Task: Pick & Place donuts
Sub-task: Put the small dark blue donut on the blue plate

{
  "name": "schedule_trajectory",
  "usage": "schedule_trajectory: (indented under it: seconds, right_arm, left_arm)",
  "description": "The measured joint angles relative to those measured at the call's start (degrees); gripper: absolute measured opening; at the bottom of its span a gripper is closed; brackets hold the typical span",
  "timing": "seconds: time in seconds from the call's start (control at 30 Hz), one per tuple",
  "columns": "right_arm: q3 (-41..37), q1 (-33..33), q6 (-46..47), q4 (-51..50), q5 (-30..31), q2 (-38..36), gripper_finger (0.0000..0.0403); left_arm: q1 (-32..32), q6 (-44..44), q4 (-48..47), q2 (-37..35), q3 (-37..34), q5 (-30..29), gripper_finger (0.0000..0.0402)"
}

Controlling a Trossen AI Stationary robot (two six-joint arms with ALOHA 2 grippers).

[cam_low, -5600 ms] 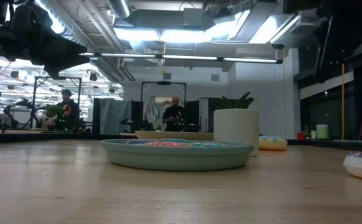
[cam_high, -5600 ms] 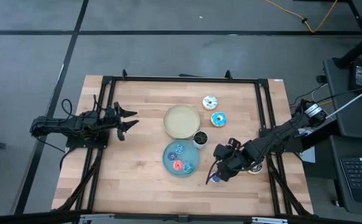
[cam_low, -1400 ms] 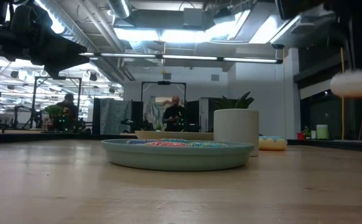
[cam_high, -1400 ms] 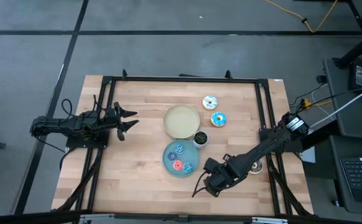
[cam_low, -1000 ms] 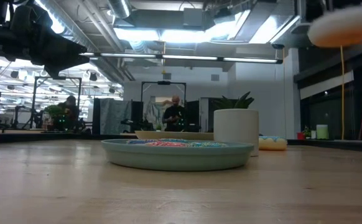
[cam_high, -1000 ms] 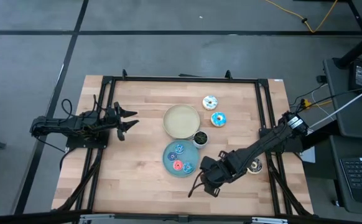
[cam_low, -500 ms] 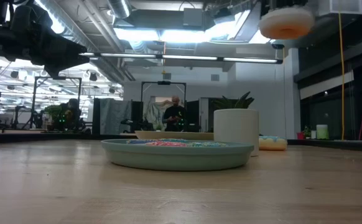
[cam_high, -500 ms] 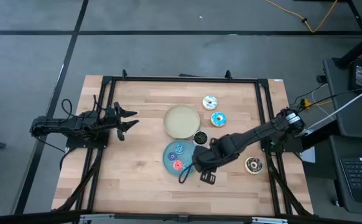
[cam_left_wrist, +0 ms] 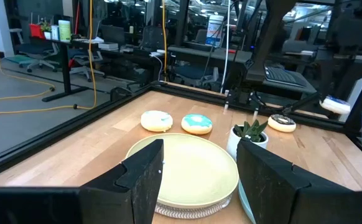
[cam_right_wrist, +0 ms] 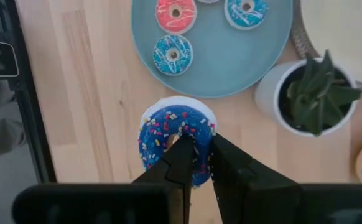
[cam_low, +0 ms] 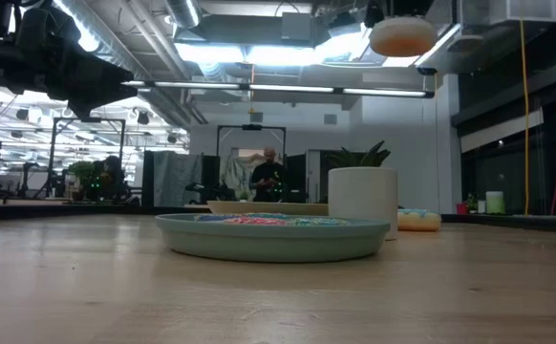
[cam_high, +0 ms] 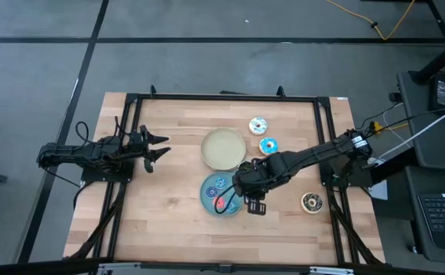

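Observation:
My right gripper (cam_right_wrist: 196, 163) is shut on a blue-iced donut with sprinkles and a white underside (cam_right_wrist: 173, 142). It holds the donut high above the wood, just off the near right rim of the blue plate (cam_right_wrist: 231, 62). From the low view the donut's underside (cam_low: 404, 36) shows well up in the air. On the plate lie a pink donut (cam_right_wrist: 175, 12) and three small blue donuts (cam_right_wrist: 173, 53). My left gripper (cam_left_wrist: 196, 180) waits open at the table's left side (cam_high: 160, 147). My right gripper has one finger (cam_right_wrist: 181, 155) in the donut's hole and the other (cam_right_wrist: 226, 158) outside the ring. Between them it pinches the ring's wall (cam_right_wrist: 198, 134). The fingers come from above, pointing steeply down. The donut hangs lifted clear, icing up and roughly level.
A cream plate (cam_high: 223, 149) lies beyond the blue one, with a small white plant pot (cam_right_wrist: 299, 93) between them, close to my right arm. A white-iced donut (cam_high: 258, 125) and a light-blue donut (cam_high: 268, 146) lie far right. A brown donut (cam_high: 311, 202) lies by the right edge.
My right gripper has carried the blue donut from the table's near right toward the blue plate, going left and toward the far edge and rising a little. The wrist has rolled on the way. The donut stays clear of the table.

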Motion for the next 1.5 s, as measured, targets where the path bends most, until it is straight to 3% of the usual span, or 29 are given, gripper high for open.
schedule_trajectory:
  seconds: [0.57, 1.0, 1.5]
  right_arm:
    - [0.5, -3.2, -9.2, -1.6, 0.1, 0.1, 0.0053]
    - [12.7, -5.9, -19.1, -3.5, 0.7, 11.0, 0.0053]
    - [13.3, -6.2, -24.2, 1.7, 0.5, 18.2, 0.0053]
  left_arm:
    - [0.0, 0.0, 0.0, 0.0, 0.0, 0.0, 0.0196]
    - [0.0, 0.0, 0.0, 0.0, 0.0, 0.0, 0.0196]
    - [0.0, 0.0, 0.0, 0.0, 0.0, 0.0, 0.0196]
